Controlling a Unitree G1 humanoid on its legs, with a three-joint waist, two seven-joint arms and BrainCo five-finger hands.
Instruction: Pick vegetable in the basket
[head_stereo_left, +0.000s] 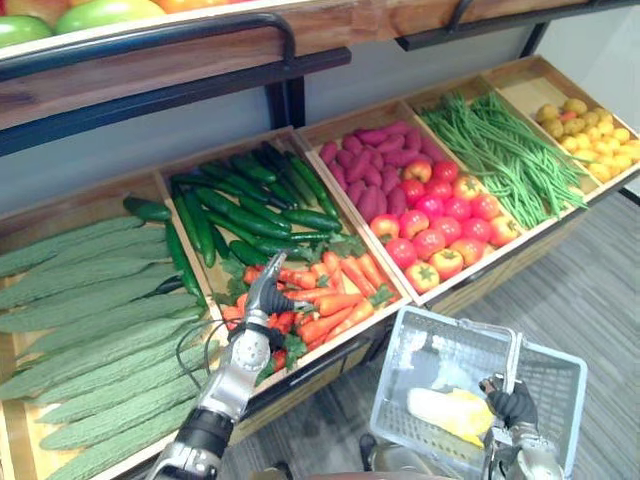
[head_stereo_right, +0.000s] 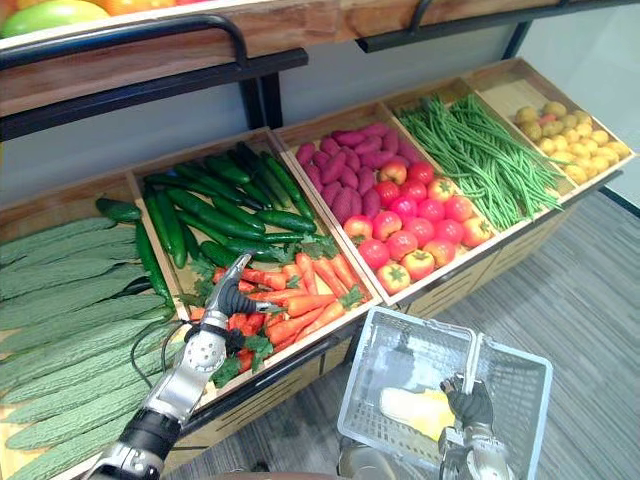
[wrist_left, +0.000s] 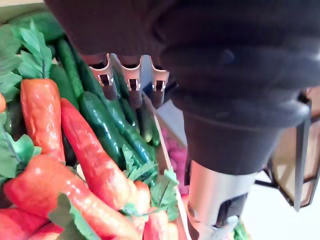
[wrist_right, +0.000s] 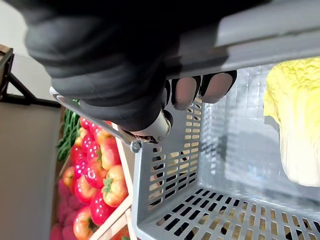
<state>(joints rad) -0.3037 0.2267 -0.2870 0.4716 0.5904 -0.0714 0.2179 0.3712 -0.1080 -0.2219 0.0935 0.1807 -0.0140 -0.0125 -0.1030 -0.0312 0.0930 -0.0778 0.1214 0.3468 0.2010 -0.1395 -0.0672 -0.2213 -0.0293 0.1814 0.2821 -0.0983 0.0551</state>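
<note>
One grey plastic basket (head_stereo_left: 412, 362), one napa cabbage (head_stereo_left: 450, 412), five wooden crates (head_stereo_left: 351, 226) of produce, two hands: left hand (head_stereo_left: 265, 296), right hand (head_stereo_left: 512, 403)

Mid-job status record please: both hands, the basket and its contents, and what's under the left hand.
left hand: open, over the carrots, holding nothing
right hand: fingers curled round the handle of the basket
basket: grey plastic, held in front of the produce shelf
basket contents: one napa cabbage
crate under left hand: carrots in front, cucumbers behind
next crate to robot's right: tomatoes
task state: no carrot gripped yet
</note>
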